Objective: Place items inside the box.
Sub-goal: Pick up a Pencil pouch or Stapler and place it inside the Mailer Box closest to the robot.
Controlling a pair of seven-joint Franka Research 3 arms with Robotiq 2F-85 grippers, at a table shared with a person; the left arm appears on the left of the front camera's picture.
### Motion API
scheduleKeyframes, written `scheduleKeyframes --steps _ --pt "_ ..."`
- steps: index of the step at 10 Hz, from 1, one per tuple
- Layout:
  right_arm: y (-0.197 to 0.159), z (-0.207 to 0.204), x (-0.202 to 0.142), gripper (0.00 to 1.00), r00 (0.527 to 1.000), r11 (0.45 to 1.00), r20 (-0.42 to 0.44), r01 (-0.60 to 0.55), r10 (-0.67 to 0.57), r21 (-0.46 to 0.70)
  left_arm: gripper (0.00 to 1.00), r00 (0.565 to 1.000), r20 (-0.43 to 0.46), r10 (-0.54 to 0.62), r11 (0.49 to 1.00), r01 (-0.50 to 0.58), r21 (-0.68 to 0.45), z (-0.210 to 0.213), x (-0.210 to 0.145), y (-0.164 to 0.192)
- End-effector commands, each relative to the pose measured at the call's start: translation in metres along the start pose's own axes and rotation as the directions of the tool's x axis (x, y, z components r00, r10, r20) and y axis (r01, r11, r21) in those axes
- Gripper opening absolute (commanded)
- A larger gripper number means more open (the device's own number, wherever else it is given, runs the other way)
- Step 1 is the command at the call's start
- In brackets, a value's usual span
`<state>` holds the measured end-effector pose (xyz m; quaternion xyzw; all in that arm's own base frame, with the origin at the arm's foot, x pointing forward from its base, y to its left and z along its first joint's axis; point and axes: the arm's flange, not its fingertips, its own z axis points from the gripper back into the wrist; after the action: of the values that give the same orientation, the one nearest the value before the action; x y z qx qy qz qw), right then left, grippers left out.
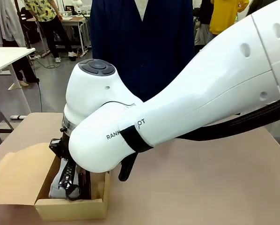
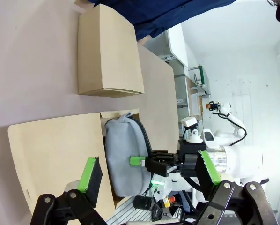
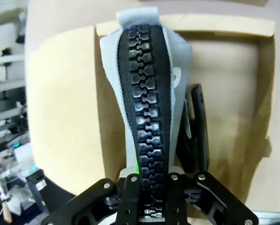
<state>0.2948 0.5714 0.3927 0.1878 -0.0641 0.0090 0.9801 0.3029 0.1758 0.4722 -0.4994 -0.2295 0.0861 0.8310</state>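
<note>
The box [image 1: 72, 208] lies open at the table's near left, its flap lid [image 1: 18, 178] folded out to the left. My right arm reaches across into it. My right gripper [image 3: 151, 185] is shut on one end of the grey pouch [image 3: 144, 93], whose black zipper faces the camera. The pouch [image 1: 60, 180] rests inside the box, beside a black stapler [image 3: 196, 131] on the box floor [image 3: 233, 93]. My left gripper [image 2: 148, 171] hangs open off to the side of the box with nothing between its fingers, looking down on the pouch [image 2: 123, 159] and the right gripper [image 2: 142, 161].
A smaller closed cardboard box [image 2: 109, 56] sits on the table just beyond the open one. A person in a dark navy garment [image 1: 140, 42] stands at the far edge. The right arm's bulk covers the middle of the table.
</note>
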Motion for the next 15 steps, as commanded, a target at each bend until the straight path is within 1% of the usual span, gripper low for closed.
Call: scheduleKeyframes --steps 1,3,4,5,6,8,11,13,14,15 --pt "0.009 -0.009 -0.003 0.07 0.999 0.999 -0.044 0.021 -0.022 -0.031 1.0 1.0 0.012 -0.014 1.0 0.014 -0.023 0.0 0.0 -0.001" --pt "-0.003 -0.006 0.0 0.07 0.997 0.999 -0.06 0.043 -0.043 -0.001 1.0 1.0 0.012 -0.014 1.0 0.014 -0.023 0.0 0.0 -0.001" --pt "-0.006 -0.006 0.001 0.07 0.997 0.999 -0.056 0.047 -0.046 0.004 1.0 1.0 0.012 -0.014 1.0 0.014 -0.023 0.0 0.0 -0.001" --pt "-0.007 -0.008 0.002 0.23 0.996 0.999 -0.083 0.039 -0.038 0.016 1.0 1.0 0.012 -0.014 1.0 0.014 -0.023 0.0 0.0 -0.001" --pt "-0.007 -0.01 0.001 0.67 0.995 1.0 -0.092 0.027 -0.026 0.005 1.0 1.0 0.012 -0.014 1.0 0.014 -0.023 0.0 0.0 -0.001" --pt "-0.009 -0.008 0.002 1.0 0.996 1.0 -0.084 0.027 -0.026 0.008 1.0 1.0 0.012 -0.014 1.0 0.014 -0.023 0.0 0.0 -0.001" --pt "-0.01 -0.006 0.002 0.99 0.996 0.999 -0.088 0.009 -0.006 0.037 1.0 1.0 0.012 -0.014 1.0 0.014 -0.023 0.0 0.0 -0.001" --pt "-0.016 0.002 0.004 1.0 0.996 0.997 -0.088 0.016 -0.01 0.078 1.0 1.0 0.012 -0.014 1.0 0.014 -0.023 0.0 0.0 -0.001" --pt "-0.025 0.015 0.006 1.0 0.997 0.993 -0.076 0.031 -0.022 0.11 1.0 1.0 0.012 -0.014 1.0 0.014 -0.023 0.0 0.0 -0.001" --pt "-0.041 0.036 0.008 1.0 0.997 0.987 -0.066 0.041 -0.031 0.156 1.0 1.0 0.012 -0.014 1.0 0.014 -0.023 0.0 0.0 -0.001"
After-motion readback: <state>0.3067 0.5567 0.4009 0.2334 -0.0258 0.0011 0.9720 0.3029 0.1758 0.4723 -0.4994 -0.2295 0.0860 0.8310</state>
